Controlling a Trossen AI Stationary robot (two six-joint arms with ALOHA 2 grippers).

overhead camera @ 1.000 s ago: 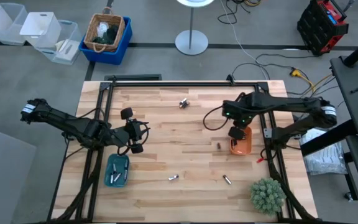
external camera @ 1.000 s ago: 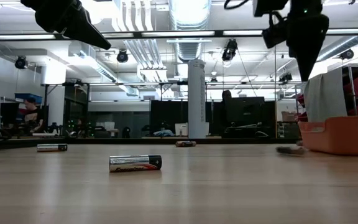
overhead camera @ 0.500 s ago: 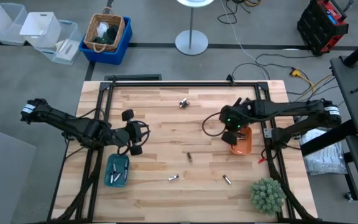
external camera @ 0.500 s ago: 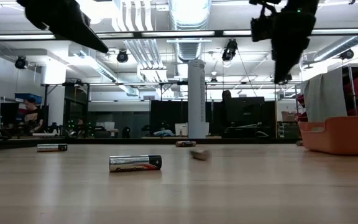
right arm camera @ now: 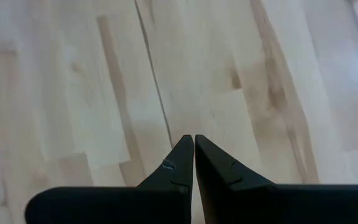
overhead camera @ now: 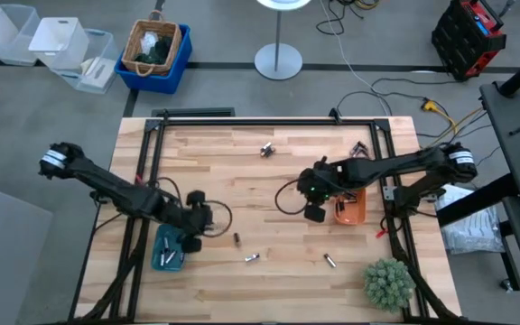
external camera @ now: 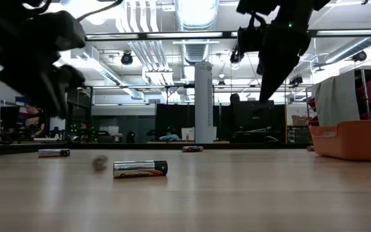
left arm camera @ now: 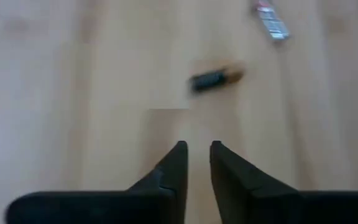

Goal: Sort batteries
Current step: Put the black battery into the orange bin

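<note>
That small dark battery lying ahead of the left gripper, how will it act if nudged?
The dark battery is a smooth cylinder lying on its side on the flat wooden table, so a sideways nudge would probably roll it. It looks rigid and small, so an off-centre pinch by the left gripper might squirt it away.

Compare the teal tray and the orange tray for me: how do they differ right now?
The teal tray sits near the table's left edge with batteries showing inside; the orange tray sits near the right edge, its contents not discernible. The left gripper hangs beside the teal tray, the right gripper left of the orange. Both rest on the wooden table.
</note>
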